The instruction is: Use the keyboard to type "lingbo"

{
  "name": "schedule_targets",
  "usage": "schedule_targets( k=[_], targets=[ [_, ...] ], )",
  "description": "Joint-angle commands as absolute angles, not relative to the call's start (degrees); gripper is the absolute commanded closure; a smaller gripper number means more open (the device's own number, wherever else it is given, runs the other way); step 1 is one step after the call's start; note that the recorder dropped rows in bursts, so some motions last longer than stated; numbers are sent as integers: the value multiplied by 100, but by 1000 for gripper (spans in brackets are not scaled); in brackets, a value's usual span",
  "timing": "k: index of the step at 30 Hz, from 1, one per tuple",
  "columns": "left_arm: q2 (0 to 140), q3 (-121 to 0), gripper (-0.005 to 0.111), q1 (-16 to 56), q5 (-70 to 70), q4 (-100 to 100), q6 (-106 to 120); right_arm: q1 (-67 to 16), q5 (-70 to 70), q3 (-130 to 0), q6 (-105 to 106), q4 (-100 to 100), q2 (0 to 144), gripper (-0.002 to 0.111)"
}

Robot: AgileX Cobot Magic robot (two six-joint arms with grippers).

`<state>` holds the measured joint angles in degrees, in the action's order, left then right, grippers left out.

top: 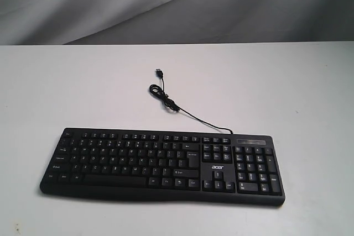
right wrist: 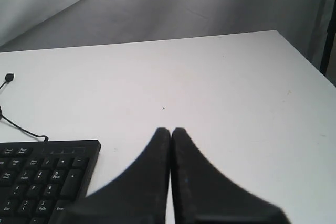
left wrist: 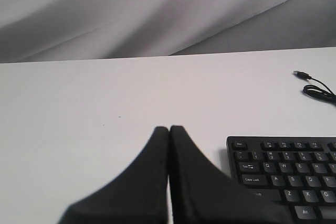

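The wide black keyboard (top: 163,165) with white legends and an "acer" logo lies near the table's front edge. Its thin black USB cable (top: 166,99) coils behind it, unplugged. Neither arm shows in the exterior view. In the left wrist view my left gripper (left wrist: 169,128) is shut and empty, off the keyboard's (left wrist: 286,174) Esc end over bare table. In the right wrist view my right gripper (right wrist: 170,129) is shut and empty, past the keyboard's (right wrist: 42,179) number-pad end.
The white table (top: 287,87) carries only the keyboard and cable. Grey cloth (top: 166,4) hangs behind the table's far edge. The table's right edge (right wrist: 307,59) shows in the right wrist view.
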<state>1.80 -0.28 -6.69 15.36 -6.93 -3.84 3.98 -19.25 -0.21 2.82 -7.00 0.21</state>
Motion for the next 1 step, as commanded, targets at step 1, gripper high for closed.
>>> schedule_targets(
  k=[1],
  targets=[
    [211, 0, 106, -676, 1502, -671, -396, 400, -1935, 0, 251, -644, 0, 108]
  ],
)
